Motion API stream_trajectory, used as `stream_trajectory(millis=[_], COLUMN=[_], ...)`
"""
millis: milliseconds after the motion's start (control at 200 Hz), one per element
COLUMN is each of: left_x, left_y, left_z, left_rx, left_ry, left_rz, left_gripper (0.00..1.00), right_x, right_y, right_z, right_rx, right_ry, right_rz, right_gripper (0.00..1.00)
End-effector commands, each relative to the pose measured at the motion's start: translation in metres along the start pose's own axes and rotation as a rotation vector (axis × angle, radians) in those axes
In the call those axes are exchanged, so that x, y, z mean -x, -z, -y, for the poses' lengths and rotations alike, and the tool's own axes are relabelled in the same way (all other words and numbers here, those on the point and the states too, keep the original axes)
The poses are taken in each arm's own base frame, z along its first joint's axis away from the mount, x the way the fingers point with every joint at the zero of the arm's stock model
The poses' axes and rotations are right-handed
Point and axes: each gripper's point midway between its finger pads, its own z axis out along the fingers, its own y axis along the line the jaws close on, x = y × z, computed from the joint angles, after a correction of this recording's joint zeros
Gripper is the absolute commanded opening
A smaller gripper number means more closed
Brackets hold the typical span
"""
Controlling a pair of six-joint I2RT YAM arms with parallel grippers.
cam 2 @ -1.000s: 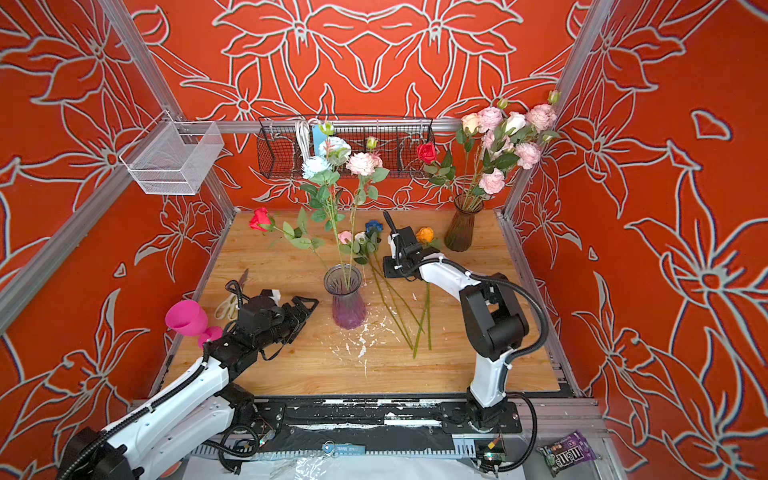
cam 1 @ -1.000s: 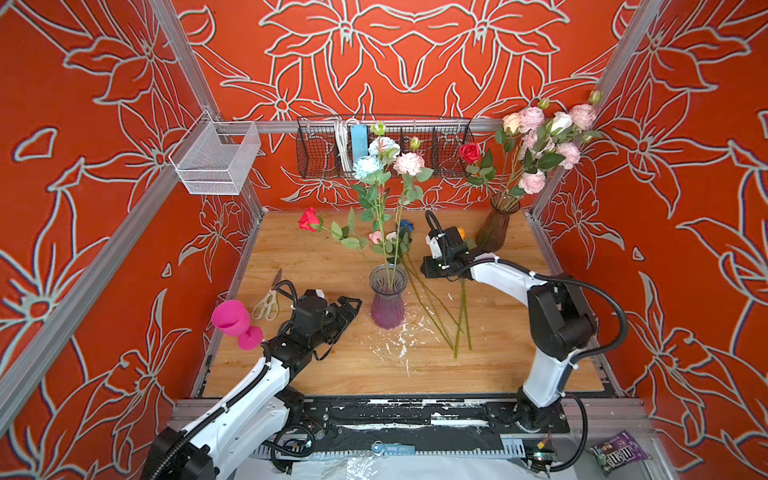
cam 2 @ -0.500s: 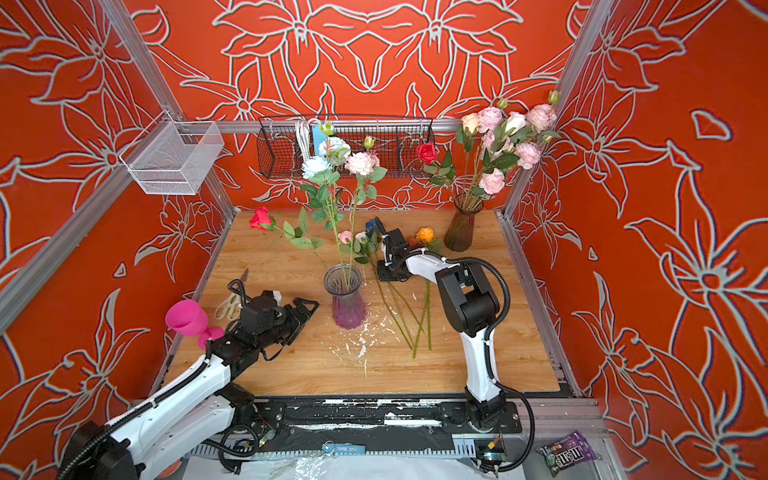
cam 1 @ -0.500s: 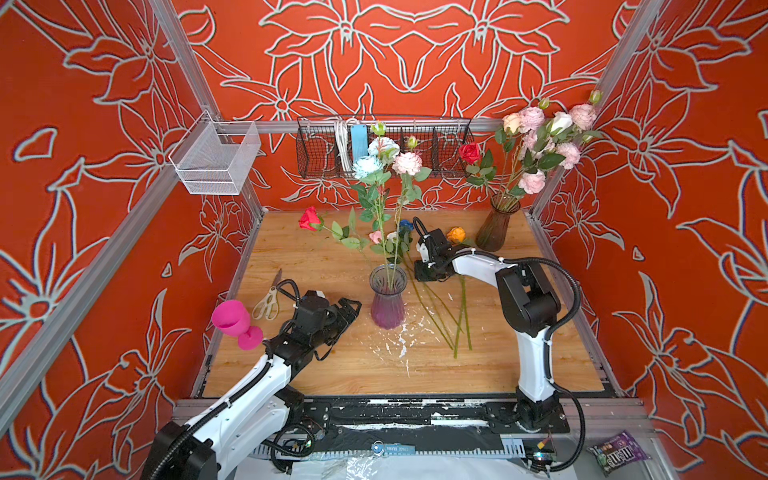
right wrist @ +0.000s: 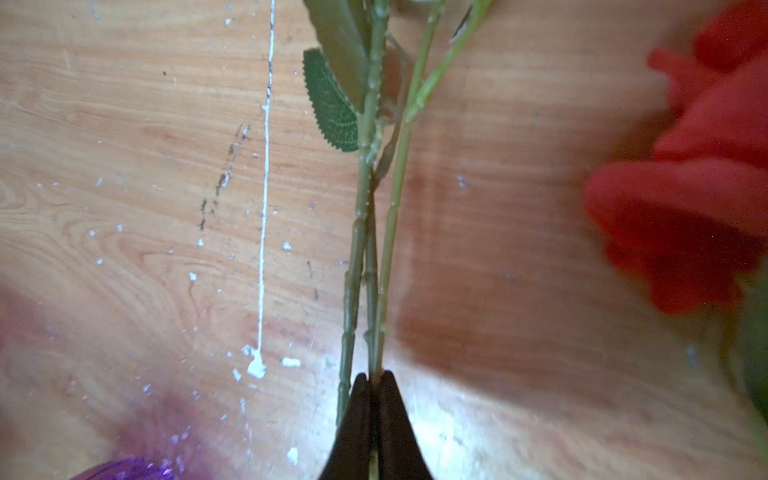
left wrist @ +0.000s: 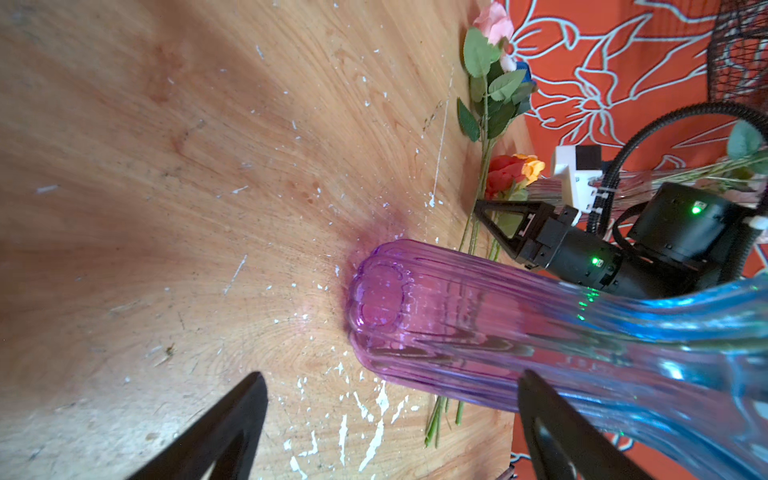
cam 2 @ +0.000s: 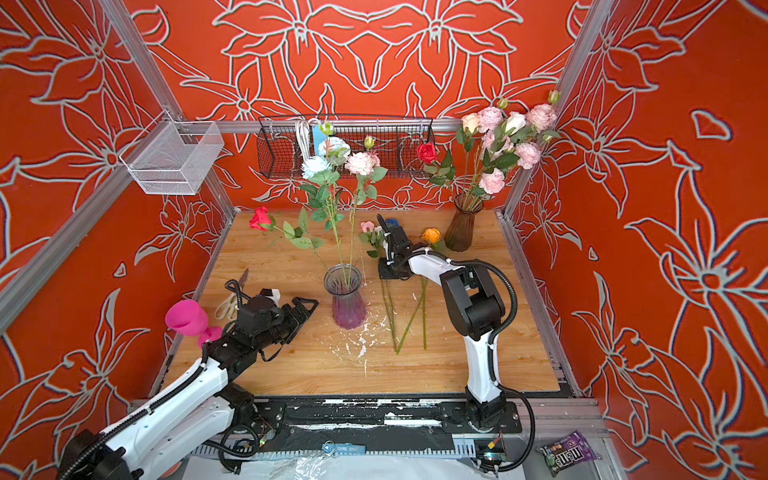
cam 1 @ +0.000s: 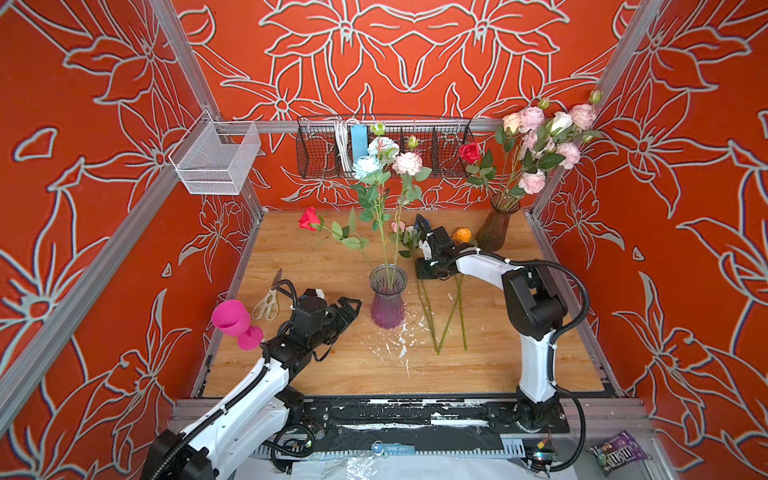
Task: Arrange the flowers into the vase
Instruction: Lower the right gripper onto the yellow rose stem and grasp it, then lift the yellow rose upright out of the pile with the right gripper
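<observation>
Right tool (right wrist: 375, 376) is pinched shut on green stems (right wrist: 392, 216) of the loose flowers (cam 1: 462, 235) lying on the worktop (cam 1: 498, 365) beside the purple vase (cam 1: 387, 297), while the left tool (cam 1: 349, 308) sits wide open near the vase, probably ready to steady it.

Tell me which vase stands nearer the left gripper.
The purple vase mid-table, just ahead of the left gripper; the brown vase stands at the far back corner.
</observation>
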Motion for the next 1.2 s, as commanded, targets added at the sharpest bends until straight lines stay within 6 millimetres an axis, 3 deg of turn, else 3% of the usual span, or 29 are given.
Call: stream_trajectory(millis=[0,60,165,310,445,530,660,961,1196], left_x=[0.005,0.005,0.006,0.005,0.000,-0.005,-0.007,-0.006,-0.001], left_y=[0.006,0.007,0.010,0.013,0.011,0.008,0.008,0.020,0.035], left_z=[0.011,0.011,0.014,0.017,0.017,0.014,0.012,0.015,0.014], left_rx=[-0.023,-0.026,-0.033,-0.047,-0.081,-0.082,-0.082,-0.101,-0.114], left_ry=[-0.016,-0.016,-0.021,-0.029,-0.028,-0.026,-0.017,-0.028,-0.046], left_rz=[0.023,0.026,0.029,0.028,0.005,-0.014,-0.020,-0.006,0.050], left_gripper=[0.94,0.94,0.94,0.94,0.95,0.95,0.95,0.95,0.95], right_x=[-0.002,-0.003,0.000,0.003,-0.007,-0.015,-0.016,-0.008,-0.014], right_y=[0.013,0.019,0.044,0.084,0.098,0.096,0.084,0.050,0.042], right_z=[-0.003,-0.005,0.004,0.053,0.108,0.129,0.141,0.148,0.159], right_rx=[0.028,0.034,-0.027,-0.199,-0.275,-0.286,-0.257,-0.174,-0.223], right_ry=[-0.035,-0.038,-0.023,-0.022,-0.145,-0.222,-0.321,-0.433,-0.463], right_rz=[0.017,0.024,0.086,0.135,0.123,0.112,0.102,0.072,0.045], right_gripper=[0.19,0.27,0.28,0.28,0.30,0.33,0.33,0.34,0.14])
